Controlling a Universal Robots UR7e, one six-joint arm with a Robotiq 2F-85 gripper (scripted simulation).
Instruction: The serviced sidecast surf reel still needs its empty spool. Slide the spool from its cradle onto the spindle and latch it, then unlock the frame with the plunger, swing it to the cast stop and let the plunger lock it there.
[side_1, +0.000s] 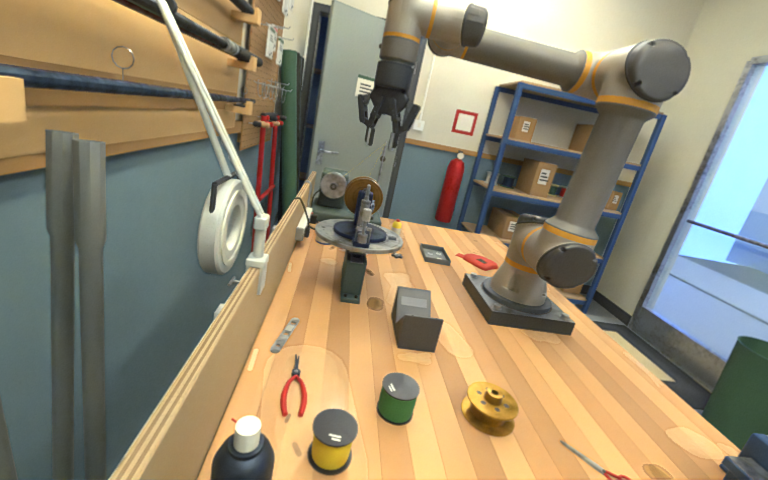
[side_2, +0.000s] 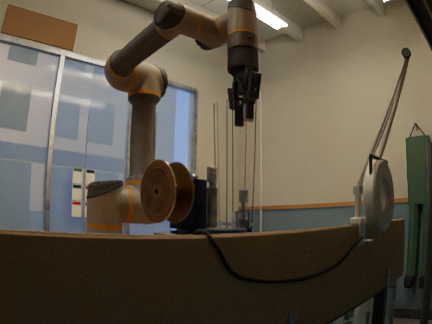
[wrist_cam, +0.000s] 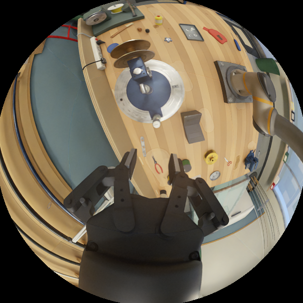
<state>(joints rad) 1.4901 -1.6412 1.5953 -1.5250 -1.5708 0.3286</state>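
Note:
The brass spool (side_1: 364, 194) (side_2: 166, 190) (wrist_cam: 132, 52) sits on the spindle at the far side of the blue reel frame (side_1: 362, 225) (wrist_cam: 147, 90), which stands on a round grey base plate (side_1: 358, 236) (wrist_cam: 149, 91) atop a green pedestal. The plunger knob (wrist_cam: 156, 123) shows at the near rim of the plate. The dark cradle block (side_1: 416, 318) (wrist_cam: 193, 126) stands empty on the bench between the reel and the arm's base, and my gripper (side_1: 385, 135) (side_2: 243, 116) (wrist_cam: 152, 163) hangs open and empty well above the reel.
A grey tray (side_1: 435, 254) and a red tool (side_1: 477, 260) lie beyond the reel. Near the front edge are a gold spool (side_1: 490, 407), green (side_1: 397, 398) and yellow (side_1: 332, 433) line spools, red pliers (side_1: 294, 390) and a bottle (side_1: 243, 451). A backboard and lamp (side_1: 223, 224) line the left side.

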